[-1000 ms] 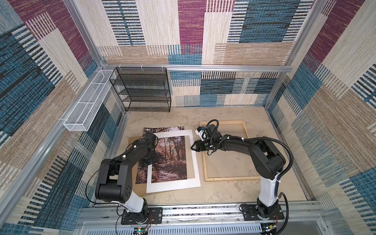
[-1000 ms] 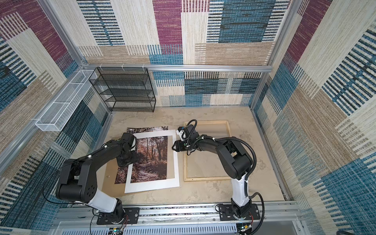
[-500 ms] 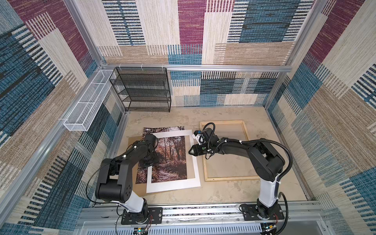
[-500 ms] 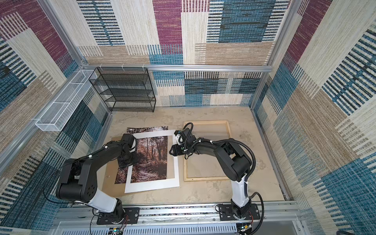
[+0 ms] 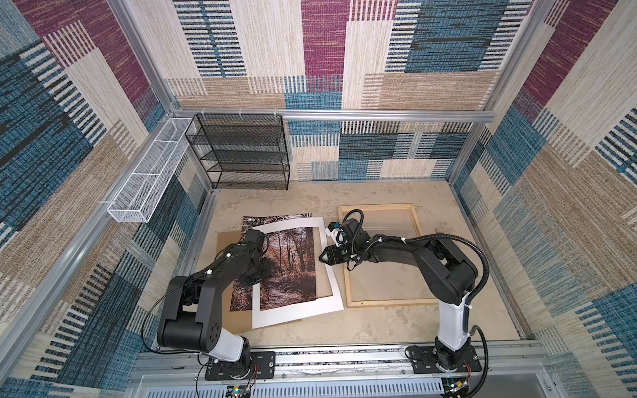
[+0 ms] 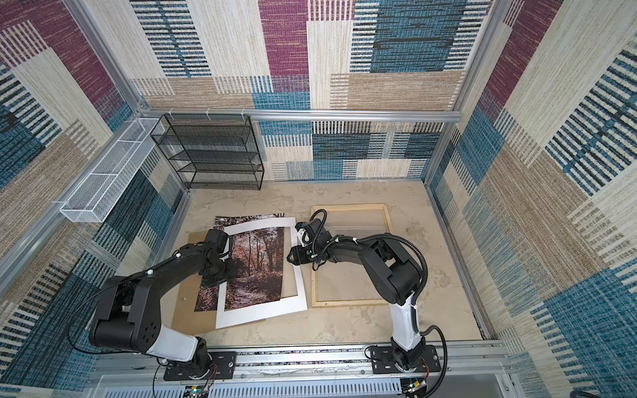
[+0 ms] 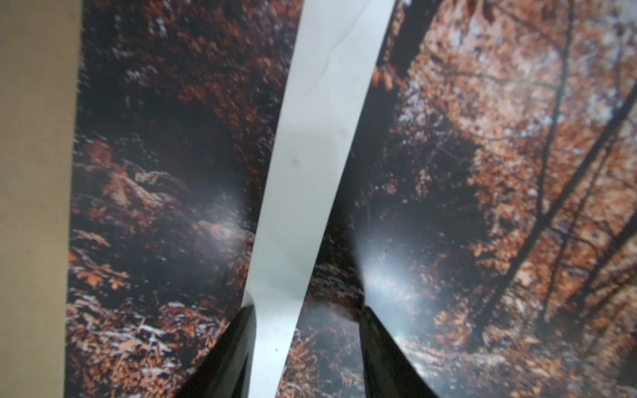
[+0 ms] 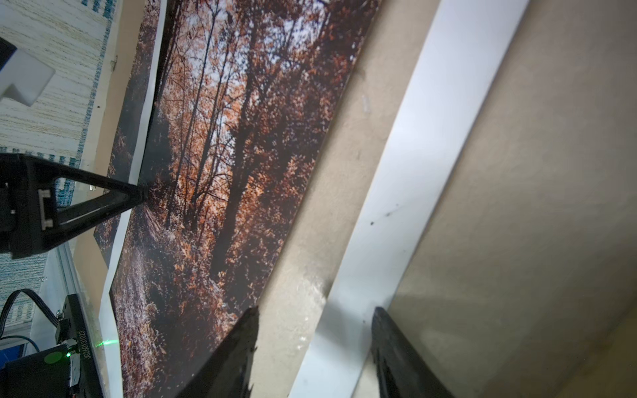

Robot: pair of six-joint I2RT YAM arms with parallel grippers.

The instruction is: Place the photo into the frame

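At mat's (image 5: 296, 312) frame-side edge, right gripper (image 5: 324, 257) arriving from frame (image 5: 389, 302), half open, straddling strip, gripping nothing. Left gripper (image 7: 306, 312) straddling opposite strip likewise. Photo (image 5: 287, 262) lying under mat, beside frame; mat likely coming off first.

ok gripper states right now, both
left gripper: open, astride a strip of the white mat
right gripper: open, astride another white mat strip

Both arms stretch toward the middle, held low; left gripper (image 7: 306, 312) and right gripper (image 8: 315, 312) have fingers parted.
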